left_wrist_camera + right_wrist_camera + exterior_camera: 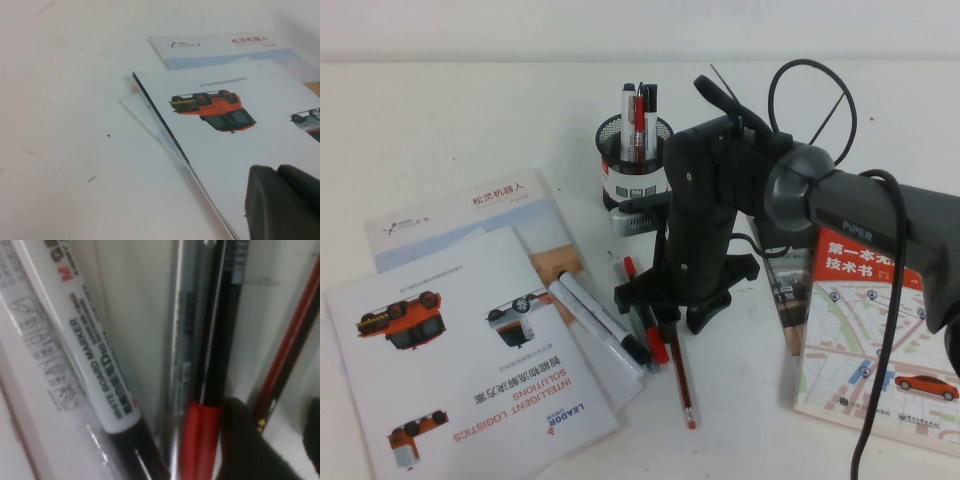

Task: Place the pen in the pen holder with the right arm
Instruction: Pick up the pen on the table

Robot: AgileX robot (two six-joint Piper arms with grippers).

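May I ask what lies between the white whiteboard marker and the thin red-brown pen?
A grey pen and a red-and-black marker, per the right wrist view. The right gripper is over them; the left gripper over the brochures.

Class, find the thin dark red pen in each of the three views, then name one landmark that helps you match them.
High view: the pen lies on the table under the right gripper.
Left wrist view: not in it; only brochures by the left gripper.
Right wrist view: the pen slants beside a fingertip.
Shared landmark: the whiteboard marker.
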